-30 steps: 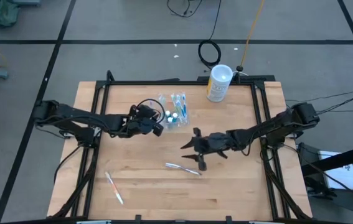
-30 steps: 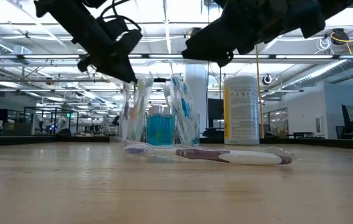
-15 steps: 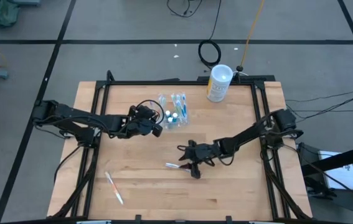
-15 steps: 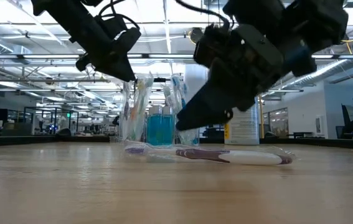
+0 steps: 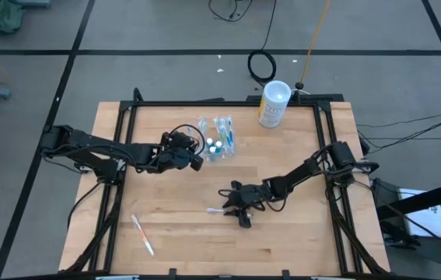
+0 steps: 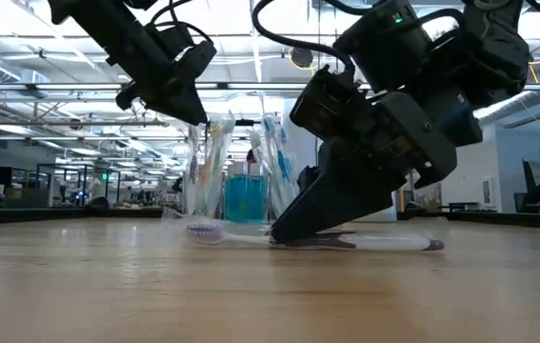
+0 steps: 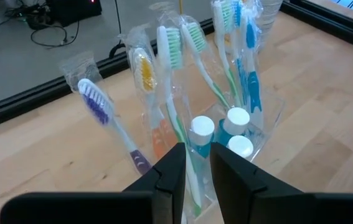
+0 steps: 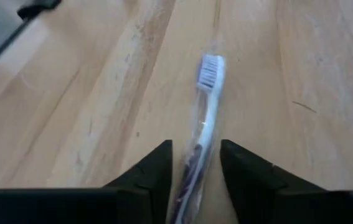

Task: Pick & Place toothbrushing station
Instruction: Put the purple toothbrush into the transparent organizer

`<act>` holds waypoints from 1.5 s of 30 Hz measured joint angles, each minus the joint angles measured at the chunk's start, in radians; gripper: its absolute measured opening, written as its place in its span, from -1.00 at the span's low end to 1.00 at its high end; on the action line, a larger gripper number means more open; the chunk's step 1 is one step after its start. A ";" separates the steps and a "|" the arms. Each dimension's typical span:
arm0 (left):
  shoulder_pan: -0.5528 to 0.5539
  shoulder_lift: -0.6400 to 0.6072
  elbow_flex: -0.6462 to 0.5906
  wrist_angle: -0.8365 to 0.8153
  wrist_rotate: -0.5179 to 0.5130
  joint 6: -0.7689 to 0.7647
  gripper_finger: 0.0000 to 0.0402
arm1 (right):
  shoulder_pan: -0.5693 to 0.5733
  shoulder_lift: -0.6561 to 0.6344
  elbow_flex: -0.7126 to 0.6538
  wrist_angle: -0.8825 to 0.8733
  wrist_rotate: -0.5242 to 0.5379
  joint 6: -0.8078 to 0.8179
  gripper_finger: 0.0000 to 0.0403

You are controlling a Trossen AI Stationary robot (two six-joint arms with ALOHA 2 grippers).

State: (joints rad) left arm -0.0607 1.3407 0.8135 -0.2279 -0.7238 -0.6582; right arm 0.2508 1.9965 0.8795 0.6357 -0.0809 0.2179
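Low view: right gripper (image 6: 284, 233) down on the table, straddling the wrapped purple toothbrush (image 6: 365, 243).
Fingers stand either side of the handle, part open, not pinched on it as far as I can tell; brush lies flat mid-table, so a low approach makes sense. Another loose toothbrush (image 5: 142, 234) sits near the front-left edge, well apart, open wood around both. Further back, left gripper (image 5: 198, 161) hovers beside the clear holder (image 5: 215, 148) of brushes and small blue bottles (image 7: 229, 127), fingers nearly together, holding nothing. White canister (image 5: 273, 103) at the far edge.
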 joint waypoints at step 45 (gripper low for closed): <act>-0.014 0.000 0.000 0.056 0.046 0.037 -0.60 | -0.397 -0.270 -0.204 0.772 0.234 -0.167 -0.99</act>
State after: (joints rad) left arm -0.0746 1.3407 0.8135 -0.1715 -0.6773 -0.6214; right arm -0.1458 1.7266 0.6751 1.4077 0.1533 0.0512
